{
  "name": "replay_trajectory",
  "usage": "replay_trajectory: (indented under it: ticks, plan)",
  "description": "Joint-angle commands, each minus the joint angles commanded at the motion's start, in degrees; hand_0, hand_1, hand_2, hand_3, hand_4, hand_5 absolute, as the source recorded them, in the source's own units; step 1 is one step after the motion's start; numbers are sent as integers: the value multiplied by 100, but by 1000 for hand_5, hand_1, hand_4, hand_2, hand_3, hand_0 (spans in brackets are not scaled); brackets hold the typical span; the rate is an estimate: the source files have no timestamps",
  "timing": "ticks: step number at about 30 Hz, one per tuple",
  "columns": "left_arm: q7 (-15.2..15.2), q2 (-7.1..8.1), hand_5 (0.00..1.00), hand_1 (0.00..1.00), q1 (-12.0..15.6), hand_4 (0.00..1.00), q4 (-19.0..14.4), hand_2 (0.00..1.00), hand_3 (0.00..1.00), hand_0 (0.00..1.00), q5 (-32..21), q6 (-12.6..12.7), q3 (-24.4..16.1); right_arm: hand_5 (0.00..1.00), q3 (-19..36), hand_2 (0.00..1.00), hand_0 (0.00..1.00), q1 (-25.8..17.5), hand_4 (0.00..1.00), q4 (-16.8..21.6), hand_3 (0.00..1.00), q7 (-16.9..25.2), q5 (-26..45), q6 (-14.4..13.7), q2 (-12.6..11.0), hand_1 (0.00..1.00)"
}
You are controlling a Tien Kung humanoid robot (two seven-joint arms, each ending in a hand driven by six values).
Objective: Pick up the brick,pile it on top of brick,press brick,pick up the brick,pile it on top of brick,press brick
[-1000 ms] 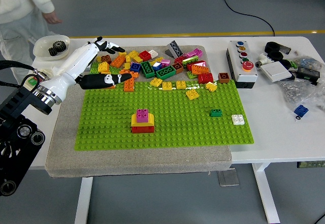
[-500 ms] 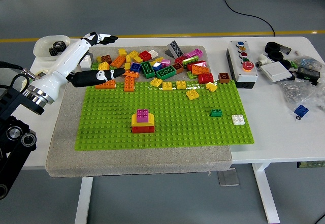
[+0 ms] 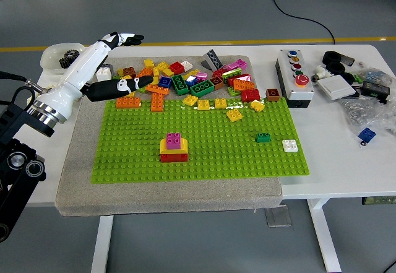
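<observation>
Our left hand [image 3: 114, 69] hovers open, fingers spread, over the far-left brick pile [image 3: 185, 81]; its forearm hides some bricks. The pink-topped stack [image 3: 174, 148] sits on the green baseplate [image 3: 204, 155].

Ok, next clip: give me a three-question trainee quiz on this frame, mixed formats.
1. True or false: the left hand is gripping a brick.
2. Which colour tops the small stack on the green baseplate? A) blue B) pink C) white
3. Fill in: right of the stack, the white brick sits beside a dark ___ brick.

Key: 1 false, its fingers are spread over the loose brick pile, holding nothing. 2 B. 3 green.
</observation>
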Motion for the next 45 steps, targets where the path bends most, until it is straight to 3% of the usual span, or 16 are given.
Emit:
replay_trajectory:
  ticks: [11,45]
  plan:
    - [-78,-12,793,810,-14,998,-12,781,800,998,-162,292,1,383,-7,716,742,20,817,0,609,5,26,-8,3,650]
    - [-130,-42,777,785,-72,998,33,753,782,972,-214,466,-24,386,-50,717,741,26,818,0,609,-2,96,3,35,649]
